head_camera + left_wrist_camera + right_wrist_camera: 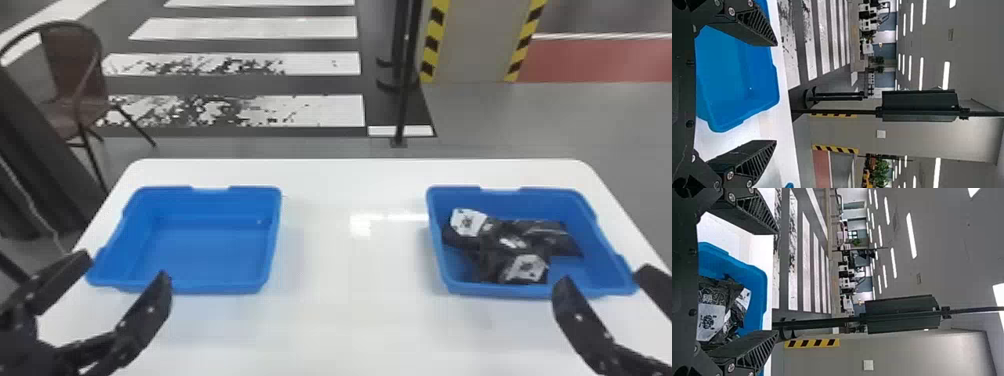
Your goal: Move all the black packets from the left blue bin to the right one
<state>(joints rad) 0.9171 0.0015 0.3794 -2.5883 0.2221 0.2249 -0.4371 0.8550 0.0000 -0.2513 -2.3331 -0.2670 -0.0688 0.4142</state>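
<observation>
1. The white bench point(350, 315) is carrying two blue bins, standing well apart.
2. The left blue bin point(210, 250) is showing its smooth, bare floor and sloping walls.
3. The right blue bin point(550, 200) is holding the black packets point(515, 250) in a loose heap, overlapping and leaning mostly toward its inner and near sides.
4. The left gripper point(122, 266) is hovering at the near edge of the left bin, its jaws standing wide apart and gripping nothing.
5. The right gripper point(604, 275) is hovering near the right bin's near outer corner, its jaws also spreading wide and gripping nothing.
6. The packets are looking crumpled and slightly glossy, their dark wrapping creasing and catching pale streaks of light.
7. White patches are standing out on them: one point(467, 222) is tilting at the heap's far inner end, another point(525, 268) is facing up at the near side, both bearing dark print.
</observation>
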